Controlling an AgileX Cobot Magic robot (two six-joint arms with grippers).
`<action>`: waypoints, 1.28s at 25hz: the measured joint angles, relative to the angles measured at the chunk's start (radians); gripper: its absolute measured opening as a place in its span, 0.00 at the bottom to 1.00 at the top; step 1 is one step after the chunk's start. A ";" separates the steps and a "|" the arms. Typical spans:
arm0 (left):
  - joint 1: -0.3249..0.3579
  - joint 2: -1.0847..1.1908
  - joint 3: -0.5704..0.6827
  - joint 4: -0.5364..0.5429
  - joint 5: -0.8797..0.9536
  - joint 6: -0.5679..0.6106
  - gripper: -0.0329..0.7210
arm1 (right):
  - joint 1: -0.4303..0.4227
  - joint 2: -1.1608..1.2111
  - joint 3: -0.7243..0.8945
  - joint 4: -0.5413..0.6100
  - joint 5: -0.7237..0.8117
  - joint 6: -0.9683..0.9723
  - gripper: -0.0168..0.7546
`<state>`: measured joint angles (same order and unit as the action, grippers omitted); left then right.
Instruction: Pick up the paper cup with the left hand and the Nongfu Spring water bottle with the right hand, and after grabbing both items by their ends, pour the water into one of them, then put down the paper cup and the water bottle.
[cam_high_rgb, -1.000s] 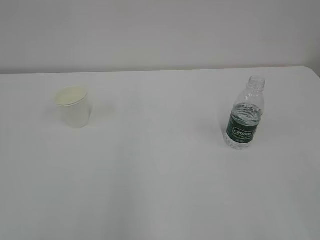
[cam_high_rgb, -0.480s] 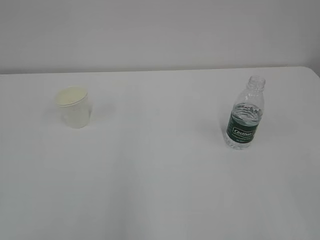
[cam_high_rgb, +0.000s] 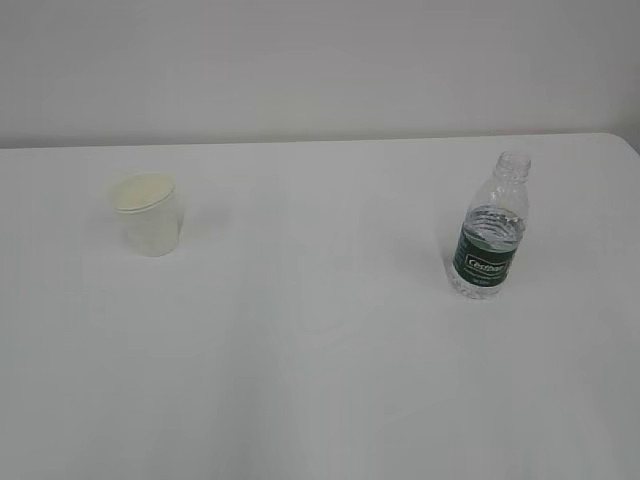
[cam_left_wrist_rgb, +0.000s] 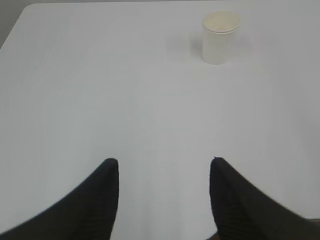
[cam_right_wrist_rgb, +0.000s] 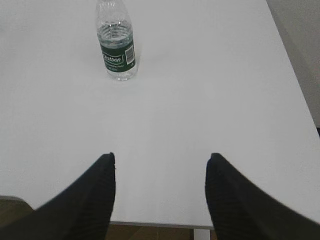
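The only lettering stands on the dark green label of the small clear ribbed plastic water bottle (cam_high_rgb: 489, 232), which is upright near the right edge of the white tabletop (cam_high_rgb: 320, 380). It is a white, outlined word across the label's middle, which reads "Cestbon".

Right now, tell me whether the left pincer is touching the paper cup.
Apart. The left wrist view shows the open left pincer low in the picture and the paper cup far ahead, bare table between them.
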<state>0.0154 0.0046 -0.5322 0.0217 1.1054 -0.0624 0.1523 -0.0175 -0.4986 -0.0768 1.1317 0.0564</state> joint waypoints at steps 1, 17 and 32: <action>0.000 0.000 0.000 0.000 0.000 0.000 0.59 | 0.000 0.000 0.000 0.000 -0.005 0.000 0.60; 0.000 0.067 -0.021 -0.060 -0.083 0.000 0.59 | 0.000 0.123 -0.046 0.013 -0.134 0.002 0.60; 0.000 0.328 -0.082 -0.165 -0.366 0.082 0.59 | 0.000 0.178 -0.059 0.006 -0.314 0.002 0.60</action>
<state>0.0154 0.3327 -0.6147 -0.1433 0.7397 0.0199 0.1523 0.1606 -0.5580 -0.0710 0.8173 0.0581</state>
